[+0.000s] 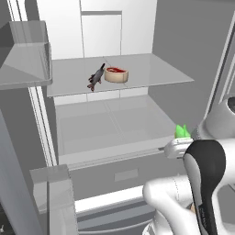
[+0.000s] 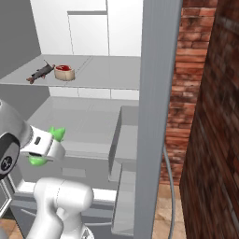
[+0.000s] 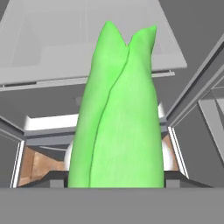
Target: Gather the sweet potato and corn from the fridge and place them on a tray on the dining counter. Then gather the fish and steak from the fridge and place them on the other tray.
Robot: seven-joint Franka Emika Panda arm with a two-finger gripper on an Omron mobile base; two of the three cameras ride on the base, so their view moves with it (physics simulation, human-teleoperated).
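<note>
The fridge stands open in front of me. On its upper shelf the dark fish lies next to the red steak; both also show in the right base view as fish and steak. My gripper is shut on the corn, in front of the lower shelf. The green husk tips of the corn stick out past the gripper. In the hand view the corn rises between the hidden fingers. The sweet potato, trays and dining counter are out of view.
The left fridge door stands open with its bins, and another bin sits lower down. The right door's edge and its bin stand close on the right. A brick wall is beyond it.
</note>
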